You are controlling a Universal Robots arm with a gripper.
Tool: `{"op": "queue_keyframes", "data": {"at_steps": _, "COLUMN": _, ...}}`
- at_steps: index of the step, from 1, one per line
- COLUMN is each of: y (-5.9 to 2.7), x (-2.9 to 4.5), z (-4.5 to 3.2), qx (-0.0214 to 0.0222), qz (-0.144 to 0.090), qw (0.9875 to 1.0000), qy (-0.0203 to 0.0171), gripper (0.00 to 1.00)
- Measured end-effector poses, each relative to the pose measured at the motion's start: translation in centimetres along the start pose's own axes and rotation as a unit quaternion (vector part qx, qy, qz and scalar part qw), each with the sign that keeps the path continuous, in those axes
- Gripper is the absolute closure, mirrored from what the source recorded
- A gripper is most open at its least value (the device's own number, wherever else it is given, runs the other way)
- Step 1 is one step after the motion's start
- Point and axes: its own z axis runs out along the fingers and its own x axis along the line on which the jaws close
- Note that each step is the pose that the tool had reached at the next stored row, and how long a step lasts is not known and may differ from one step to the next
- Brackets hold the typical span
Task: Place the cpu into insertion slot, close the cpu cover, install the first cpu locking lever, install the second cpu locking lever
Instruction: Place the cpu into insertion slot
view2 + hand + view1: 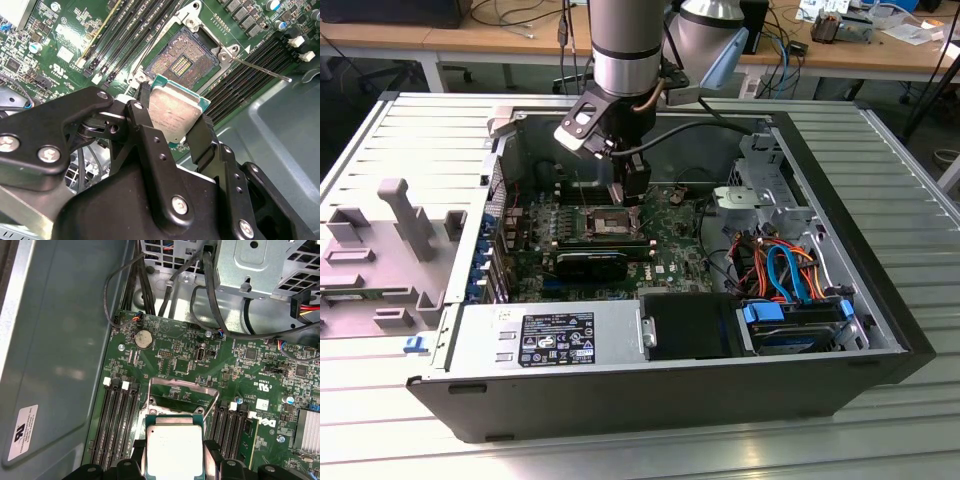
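Ribbed metal table carrying an opened computer case; cpu held over the bare socket.

At the exterior view's left a grey plastic fixture lies on the table. In the middle the gripper reaches down into the case above the insertion slot, and coloured cables lie at the exterior view's right. In the second wrist view the black fingers are clamped on opposite edges of the cpu, which sits between them, near the insertion slot but not seated in it. A thin metal lever juts over the memory slots. In the first wrist view the cpu cover stands raised beyond the cpu.
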Motion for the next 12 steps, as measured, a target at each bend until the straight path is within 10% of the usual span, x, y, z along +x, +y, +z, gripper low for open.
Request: {"op": "queue_keyframes", "data": {"at_steps": 12, "y": 0.0, "x": 0.0, "z": 0.04, "qx": 0.0, "qz": 0.014, "qw": 0.9999, "qy": -0.0009, "gripper": 0.46}}
